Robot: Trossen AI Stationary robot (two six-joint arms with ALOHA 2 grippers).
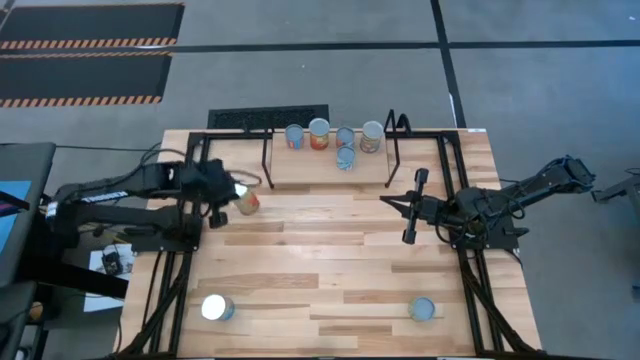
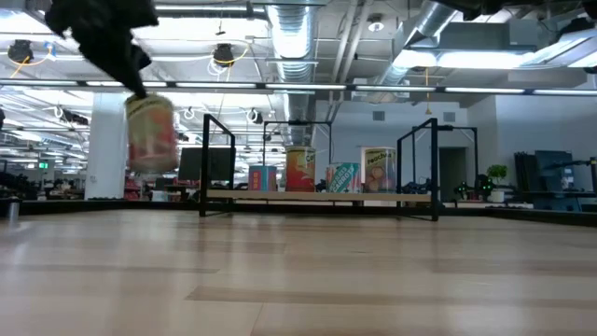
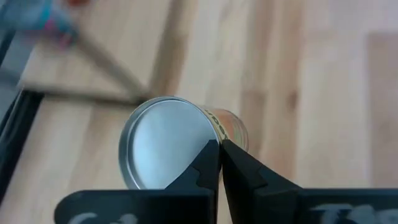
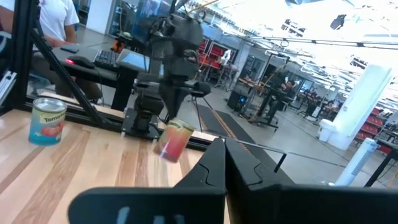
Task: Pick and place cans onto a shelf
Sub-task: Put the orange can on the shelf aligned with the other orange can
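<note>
While your left end effector point(image 1: 232, 190) is clamped on a can point(image 1: 247, 201) lifted off the counter point(image 1: 330, 270) with its axis tilted, the shelf point(image 1: 300, 168) lies just beyond it toward the right arm, whose end effector point(image 1: 412, 205) waits closed, empty.

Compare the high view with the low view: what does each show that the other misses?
Only the high view shows the right pincer, shut and idle, and two cans near the front edge. Only the low view shows the held can hanging clear above the tabletop. Both show the left pincer gripping that can and the shelf carrying cans.
</note>
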